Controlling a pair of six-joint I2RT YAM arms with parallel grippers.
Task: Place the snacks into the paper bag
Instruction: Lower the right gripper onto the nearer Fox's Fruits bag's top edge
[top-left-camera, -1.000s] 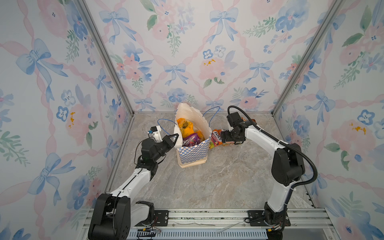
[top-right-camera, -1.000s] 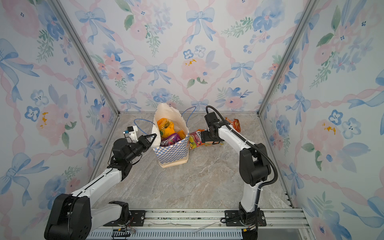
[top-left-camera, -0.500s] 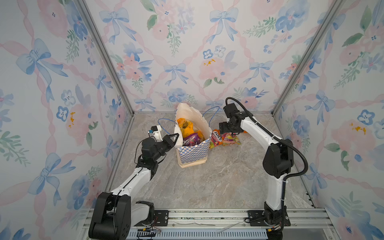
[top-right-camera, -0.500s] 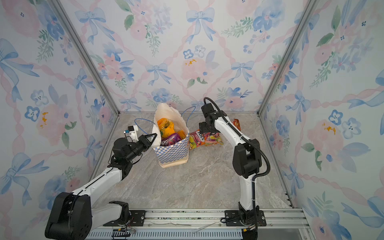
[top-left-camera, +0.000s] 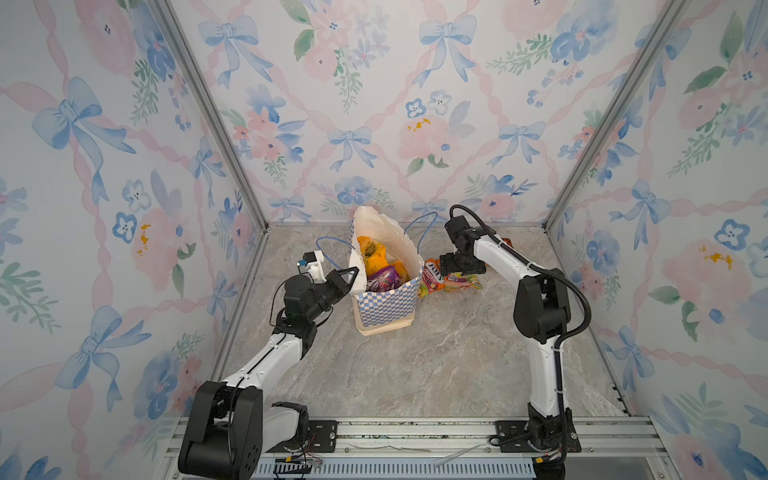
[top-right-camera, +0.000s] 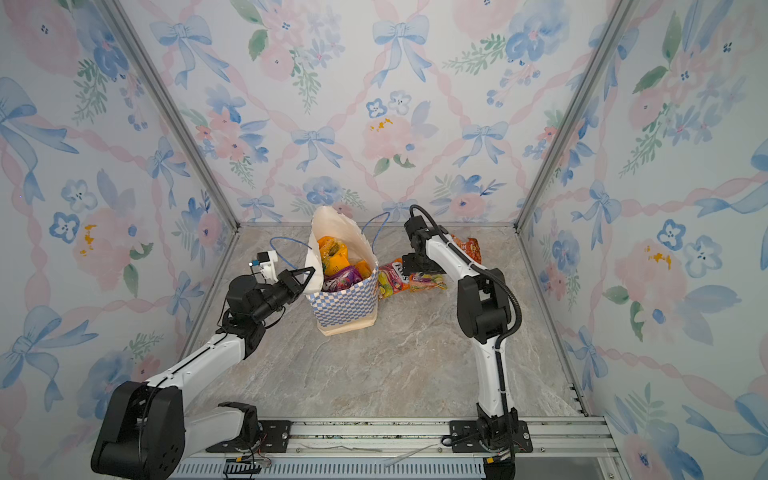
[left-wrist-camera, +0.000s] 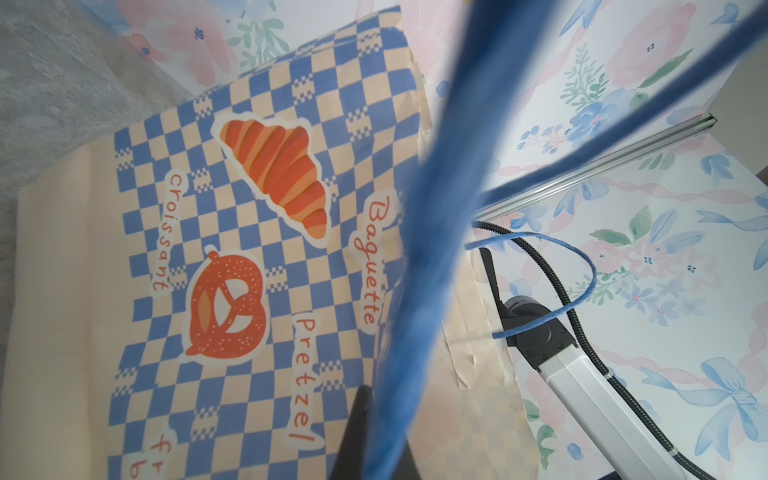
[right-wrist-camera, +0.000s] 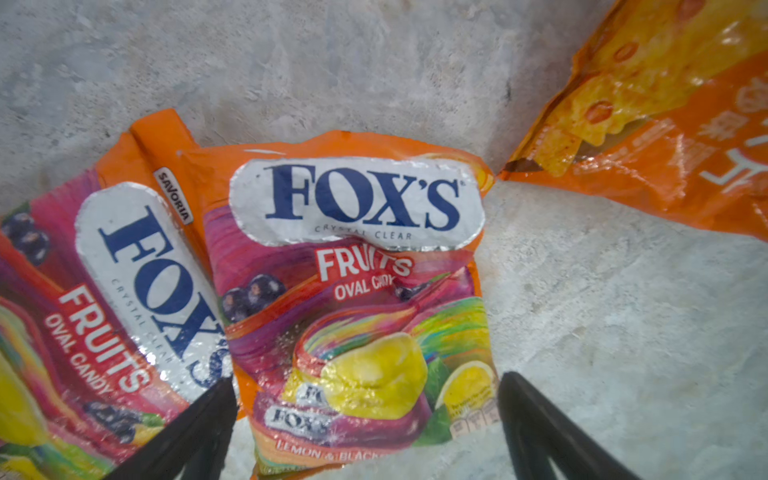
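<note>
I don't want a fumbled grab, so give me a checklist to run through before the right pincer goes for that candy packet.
1. The right pincer is open: ok, jaws wide.
2. It straddles the FOX'S packet: ok, packet lies between the fingers.
3. The second FOX'S packet is clear: not ok, one finger overlaps its edge.
4. The left pincer is shut on the paper bag rim: ok.
5. Bag mouth open: ok.
6. Contact with the packet: cannot tell.
</note>
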